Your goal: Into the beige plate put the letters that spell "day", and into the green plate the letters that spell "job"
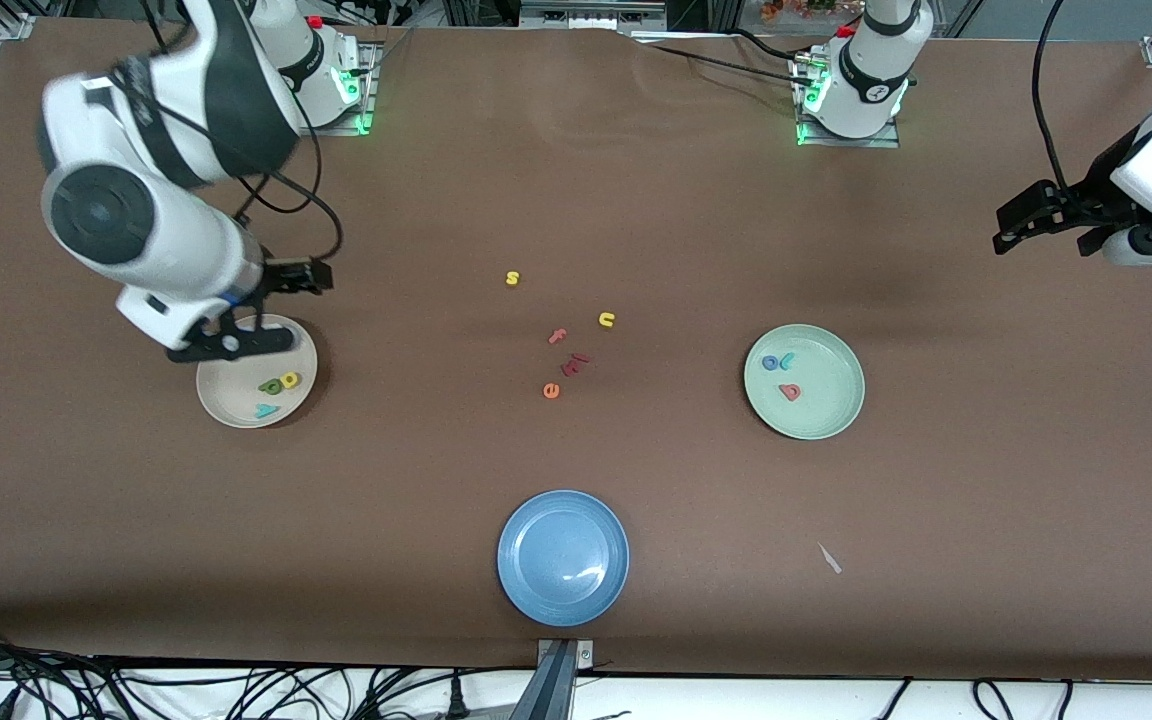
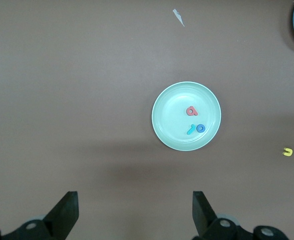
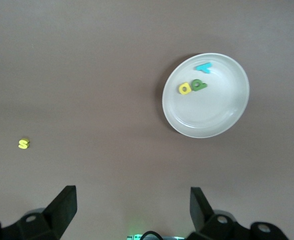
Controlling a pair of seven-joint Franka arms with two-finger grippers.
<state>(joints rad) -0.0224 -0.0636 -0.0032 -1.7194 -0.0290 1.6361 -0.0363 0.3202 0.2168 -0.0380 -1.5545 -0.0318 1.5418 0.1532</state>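
Brown table (image 1: 576,200) carries two filled plates. Beige plate (image 1: 236,400) holds d, a, y; green plate (image 1: 826,415) holds j, o, b. Left tool (image 1: 1021,235) and right tool (image 1: 236,340) hang wide open, empty.

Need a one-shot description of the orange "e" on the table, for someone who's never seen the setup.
Start at the round blue plate at the table edge nearest the front camera, then look farther up the brown table to the cluster of loose foam letters midway between the beige and green plates. The orange foam "e" is the cluster's letter nearest the camera; its neighbours are reddish-pink or yellow.
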